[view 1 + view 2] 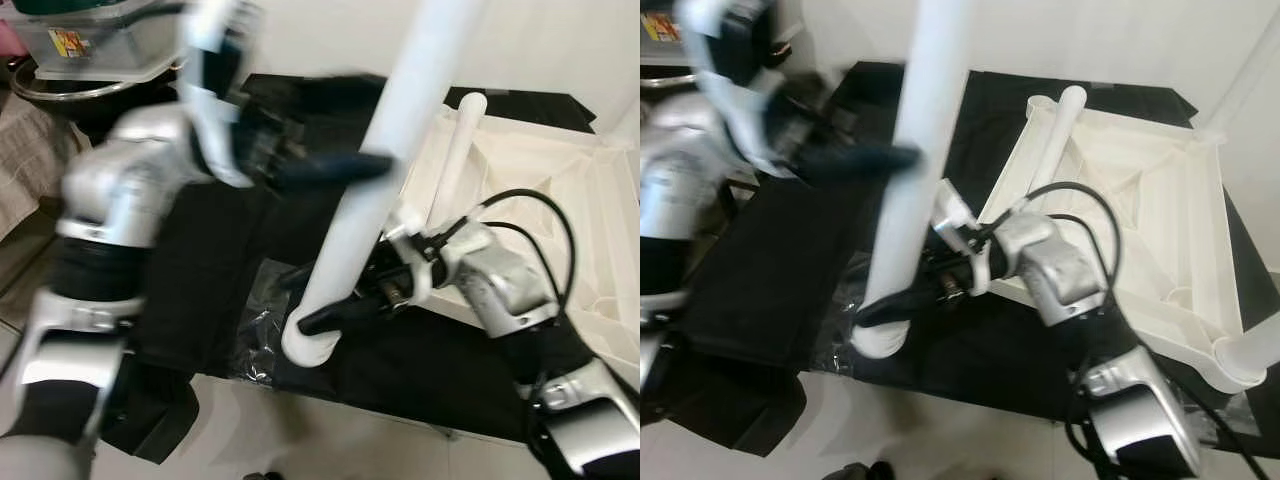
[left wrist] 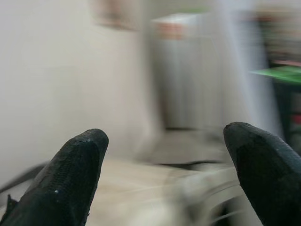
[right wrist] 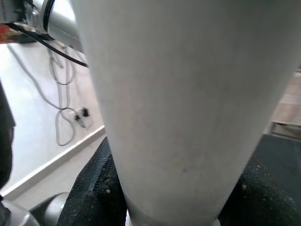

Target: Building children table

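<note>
1. Right pincer [image 1: 345, 310] pinches a white table leg [image 1: 365, 190] near its lower end; the right wrist view shows the leg's pale round surface pressed between both black fingers [image 3: 96, 188].
2. The leg stands steeply tilted. Its lower end is well above the black cloth [image 1: 200, 260] covering the worktop; its upper part runs out past the top of both eye views.
3. Left pincer [image 1: 330, 165] is raised, motion-blurred, at about mid-height of the leg. One dark finger reaches to the leg; contact cannot be told through the blur.
4. Left wrist view: two black fingertips [image 2: 70, 174] spread wide apart with nothing between them; background smeared.
5. White tabletop [image 1: 1140, 200] lies upside down on the black cloth to the right of the held leg, ribbed underside facing up.
6. A second white leg [image 1: 1055, 135] is seen along the tabletop's left side.
7. A crumpled clear plastic bag [image 1: 255, 320] lies on the cloth just left of the held leg's lower end.
8. A clear storage bin [image 1: 90, 40] sits at far left, behind the left arm.
</note>
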{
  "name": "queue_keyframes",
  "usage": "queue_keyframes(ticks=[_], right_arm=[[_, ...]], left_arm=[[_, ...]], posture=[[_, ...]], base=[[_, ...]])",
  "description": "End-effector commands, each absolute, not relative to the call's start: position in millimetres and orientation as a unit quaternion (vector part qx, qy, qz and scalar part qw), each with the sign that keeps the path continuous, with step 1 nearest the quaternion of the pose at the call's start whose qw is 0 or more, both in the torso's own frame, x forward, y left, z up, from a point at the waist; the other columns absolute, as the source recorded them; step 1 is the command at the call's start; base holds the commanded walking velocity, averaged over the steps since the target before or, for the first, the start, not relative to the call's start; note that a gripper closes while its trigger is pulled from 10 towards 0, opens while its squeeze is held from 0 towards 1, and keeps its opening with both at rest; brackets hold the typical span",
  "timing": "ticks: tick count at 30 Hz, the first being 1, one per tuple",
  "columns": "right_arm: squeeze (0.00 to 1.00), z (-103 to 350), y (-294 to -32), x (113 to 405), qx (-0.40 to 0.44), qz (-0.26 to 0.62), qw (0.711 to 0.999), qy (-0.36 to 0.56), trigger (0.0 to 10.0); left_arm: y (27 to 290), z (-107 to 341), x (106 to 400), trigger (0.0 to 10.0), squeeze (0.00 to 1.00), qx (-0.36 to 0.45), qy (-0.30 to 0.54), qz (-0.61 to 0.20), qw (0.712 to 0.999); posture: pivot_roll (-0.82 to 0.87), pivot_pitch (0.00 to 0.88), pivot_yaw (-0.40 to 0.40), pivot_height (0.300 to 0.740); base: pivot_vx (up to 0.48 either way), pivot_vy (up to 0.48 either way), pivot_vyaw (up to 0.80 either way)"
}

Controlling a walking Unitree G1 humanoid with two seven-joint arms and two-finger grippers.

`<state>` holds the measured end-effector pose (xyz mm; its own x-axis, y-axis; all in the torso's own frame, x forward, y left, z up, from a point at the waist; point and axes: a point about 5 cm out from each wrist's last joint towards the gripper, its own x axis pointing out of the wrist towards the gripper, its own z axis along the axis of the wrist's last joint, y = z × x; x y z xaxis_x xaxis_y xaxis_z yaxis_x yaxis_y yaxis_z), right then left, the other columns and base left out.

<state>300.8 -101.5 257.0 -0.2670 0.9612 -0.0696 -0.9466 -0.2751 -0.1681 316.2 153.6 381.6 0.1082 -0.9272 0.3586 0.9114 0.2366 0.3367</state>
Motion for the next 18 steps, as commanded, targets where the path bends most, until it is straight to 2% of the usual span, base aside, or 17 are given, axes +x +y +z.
queue_keyframes(ticks=[1,2,3,4,5,7,8,9,10,11,14,15,16,18], right_arm=[[0.00,261.0,-102.2,301.1,-0.089,0.782,0.614,-0.064,0.0],[0.00,260.6,-105.6,306.7,-0.099,0.756,0.644,-0.066,0.0],[0.00,260.6,-105.6,306.7,-0.099,0.756,0.644,-0.066,0.0],[0.00,260.5,-107.6,310.5,-0.106,0.737,0.664,-0.068,0.0],[0.00,261.8,-108.3,316.7,-0.117,0.712,0.688,-0.074,0.0],[0.00,265.8,-109.4,337.5,-0.165,0.625,0.759,-0.079,0.0],[0.00,267.0,-109.8,344.0,-0.190,0.591,0.779,-0.081,0.0],[0.00,267.0,-109.8,344.0,-0.190,0.591,0.779,-0.081,0.0],[0.00,267.3,-108.6,346.7,-0.207,0.572,0.790,-0.080,0.0],[0.00,267.2,-106.1,346.0,-0.216,0.568,0.790,-0.081,0.0],[0.00,267.2,-98.8,341.6,-0.220,0.571,0.786,-0.085,0.0],[0.00,267.3,-94.7,339.0,-0.218,0.577,0.782,-0.088,0.0],[0.00,267.3,-94.7,339.0,-0.218,0.577,0.782,-0.088,0.0],[0.00,267.0,-89.0,336.7,-0.215,0.584,0.778,-0.090,0.0]], left_arm=[[168.6,379.2,320.3,10.0,1.00,0.013,-0.263,-0.582,0.770],[179.6,379.4,323.0,10.0,1.00,0.011,-0.275,-0.549,0.790],[179.6,379.4,323.0,10.0,1.00,0.011,-0.275,-0.549,0.790],[184.7,379.7,324.7,10.0,1.00,0.009,-0.282,-0.528,0.801],[187.0,380.2,325.5,10.0,1.00,0.008,-0.286,-0.513,0.809],[189.2,381.1,327.0,10.0,1.00,0.022,-0.292,-0.479,0.828],[188.2,381.0,327.8,10.0,0.76,0.025,-0.292,-0.468,0.834],[188.2,381.0,327.8,10.0,0.76,0.025,-0.292,-0.468,0.834],[185.1,380.4,330.8,10.0,0.11,0.028,-0.289,-0.453,0.843],[180.2,379.4,332.9,10.0,0.00,0.033,-0.286,-0.448,0.846],[165.9,373.9,335.2,10.0,0.00,0.039,-0.272,-0.459,0.845],[154.3,368.2,331.0,10.0,0.00,0.053,-0.263,-0.488,0.831],[154.3,368.2,331.0,10.0,0.00,0.053,-0.263,-0.488,0.831],[133.6,357.3,320.5,10.0,0.00,0.091,-0.252,-0.537,0.800]], posture=[[0.00,0.163,0.015,0.740],[0.00,0.161,0.012,0.740],[0.00,0.161,0.012,0.740],[0.00,0.161,0.012,0.740],[0.00,0.162,0.012,0.740],[0.00,0.160,0.009,0.740],[0.00,0.158,0.009,0.740],[0.00,0.158,0.009,0.740],[0.00,0.156,0.008,0.740],[0.00,0.156,0.008,0.740],[0.00,0.154,0.010,0.740],[-0.01,0.149,0.012,0.740],[-0.01,0.149,0.012,0.740],[-0.01,0.147,0.014,0.740]], base=[[0.000,0.000,0.00],[0.000,0.000,0.00],[0.000,0.000,0.00],[0.000,0.000,0.00],[0.000,0.000,0.00],[0.000,0.000,0.00],[0.000,0.000,0.00],[0.000,0.000,0.00],[0.000,0.000,0.00],[0.000,0.000,0.00],[0.000,0.000,0.00],[0.000,0.000,0.00],[0.000,0.000,0.00],[0.000,0.000,0.00]])
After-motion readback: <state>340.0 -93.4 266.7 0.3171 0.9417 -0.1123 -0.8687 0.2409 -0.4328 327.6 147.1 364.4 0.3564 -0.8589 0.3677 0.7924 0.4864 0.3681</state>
